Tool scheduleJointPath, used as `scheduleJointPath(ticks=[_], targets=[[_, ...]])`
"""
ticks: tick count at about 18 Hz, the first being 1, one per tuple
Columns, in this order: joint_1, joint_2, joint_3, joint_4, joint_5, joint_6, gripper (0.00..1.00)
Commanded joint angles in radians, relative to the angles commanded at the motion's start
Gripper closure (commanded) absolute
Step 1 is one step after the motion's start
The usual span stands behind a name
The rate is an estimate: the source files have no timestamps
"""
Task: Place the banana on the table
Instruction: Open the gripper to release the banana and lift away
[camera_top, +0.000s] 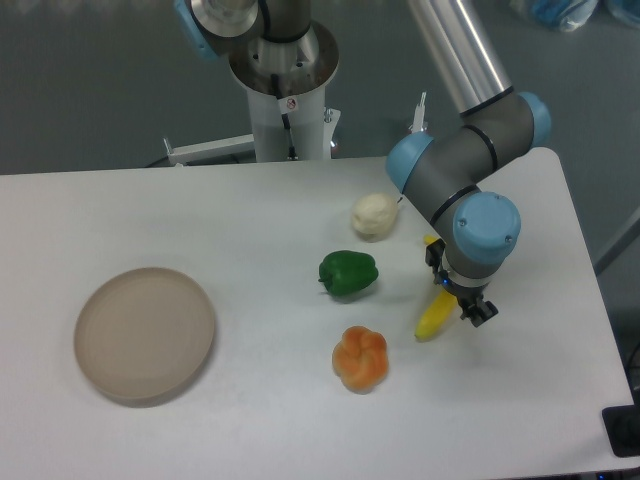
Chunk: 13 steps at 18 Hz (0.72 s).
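Observation:
The banana (434, 320) is small, bright yellow and curved. It is at the right of the white table (250, 220), lying flat on it. My gripper (458, 298) points down from the blue and grey wrist and is open above the banana. The wrist hides part of the banana and most of the fingers.
A green pepper (348, 273) lies left of the gripper. An orange lobed fruit (360, 359) lies in front of it. A pale cream lump (374, 215) lies behind it. A round beige plate (145, 333) sits at the left. The robot base (285, 90) stands at the back.

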Motion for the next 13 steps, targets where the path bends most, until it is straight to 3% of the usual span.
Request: scheduleJointPath(ticks=[2,6,9,13], targets=[[0.002,0.0,0.035,-0.034,-0.006,0.0,0.0],[0.003,-0.006,0.144,-0.155,-0.041,-0.002,0.0],[0.023,-0.005,0.178,-0.166,-0.133,-0.002,0.0],[0.026,0.0,0.206,-0.187,-0.164,-0.002,0.0]])
